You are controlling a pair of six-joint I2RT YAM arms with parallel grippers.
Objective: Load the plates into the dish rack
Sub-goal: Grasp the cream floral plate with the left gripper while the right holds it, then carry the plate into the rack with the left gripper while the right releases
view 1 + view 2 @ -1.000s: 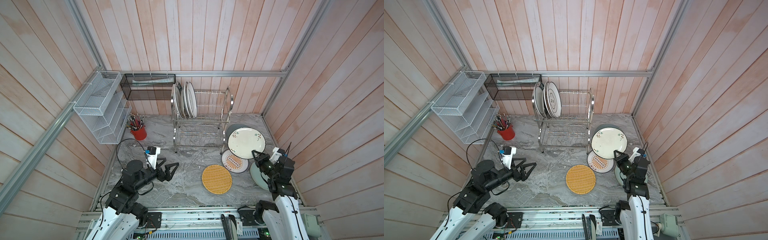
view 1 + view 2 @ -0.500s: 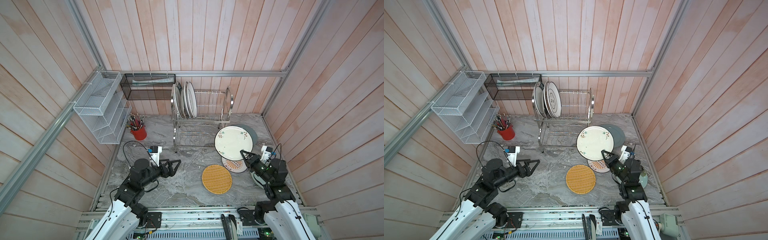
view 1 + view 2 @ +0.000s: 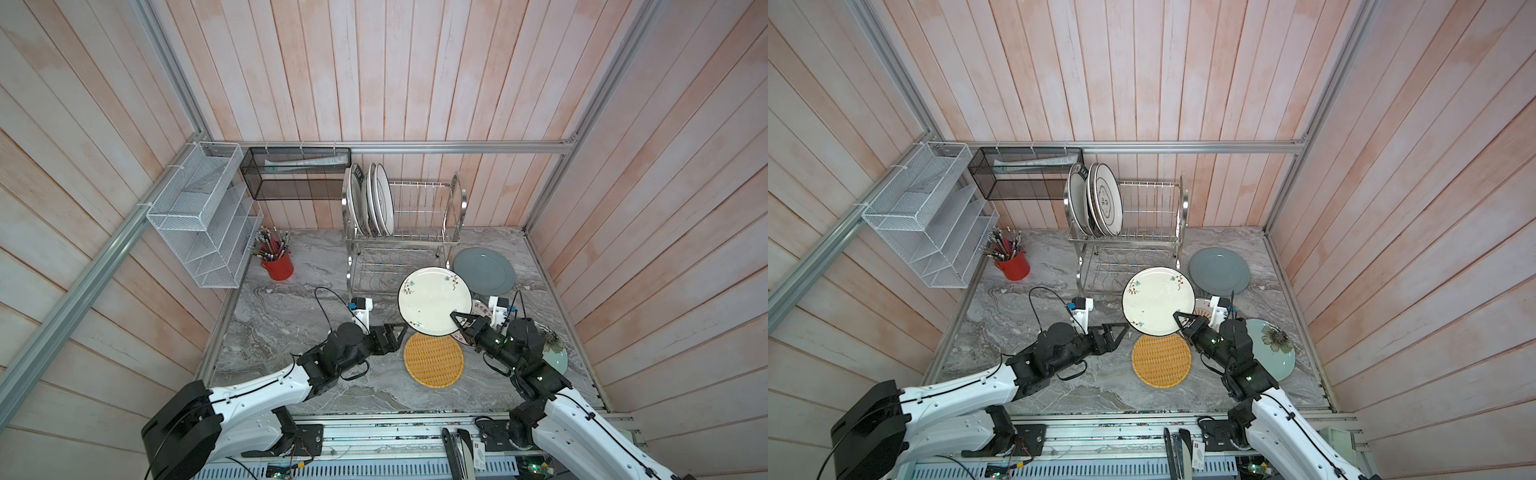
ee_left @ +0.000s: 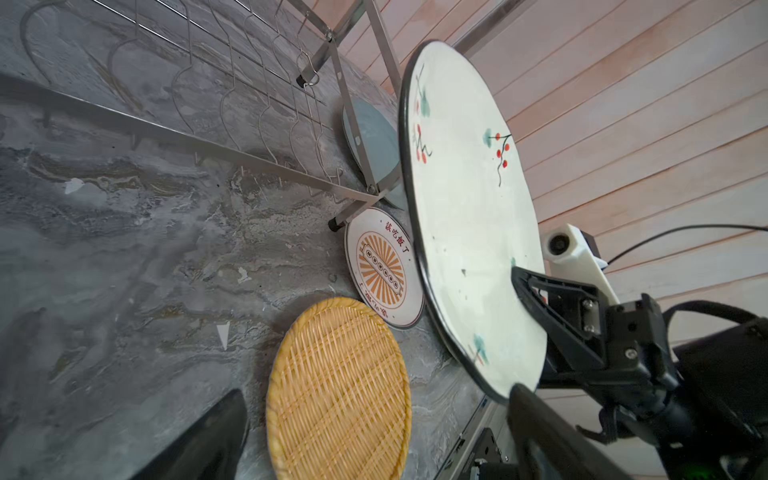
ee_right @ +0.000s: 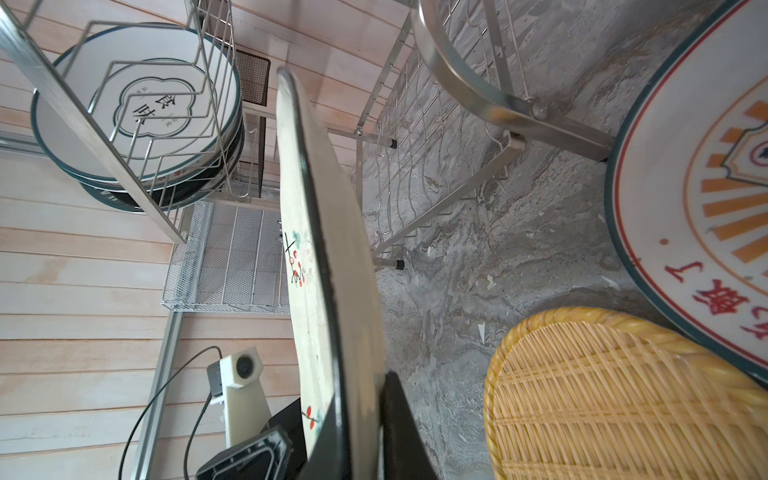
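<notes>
**Item in hand:** cream floral plate (image 3: 430, 300), dark-rimmed with red-berry sprigs.
**Location:** in the air, tilted with its face turned upward. It hangs in front of the lower tier of the dish rack (image 3: 459, 199) and over part of the sunburst plate (image 4: 380, 266). It is not yet in a slot.

**Hold:** right gripper (image 3: 458, 322) clamped tight on the plate's near-right rim, one finger on the face and the other behind. The plate reaches away from the jaws towards the rack. In the right wrist view it shows edge-on, running straight out from the grip.

**Second arm:** left gripper (image 3: 394, 337) spread wide and holding nothing, just beside the plate's near-left rim. Whether it touches cannot be told.

**Loaded:** racked plates (image 3: 376, 199), three as far as can be counted, upright at the left end of the upper tier. The slots to their right are bare.

**Left to load**, all flat on the table (image 3: 291, 324):
- grey-blue plate (image 3: 484, 270), by the rack's right foot
- sunburst plate, largely hidden under the held plate in both top views
- yellow woven plate (image 3: 433, 359), near the robot, between the two grippers
- pale teal plate (image 3: 1273, 349), flower motif, partly under the right arm

**Progress, as judged:** under halfway, with one plate in transit and four untouched.
</notes>
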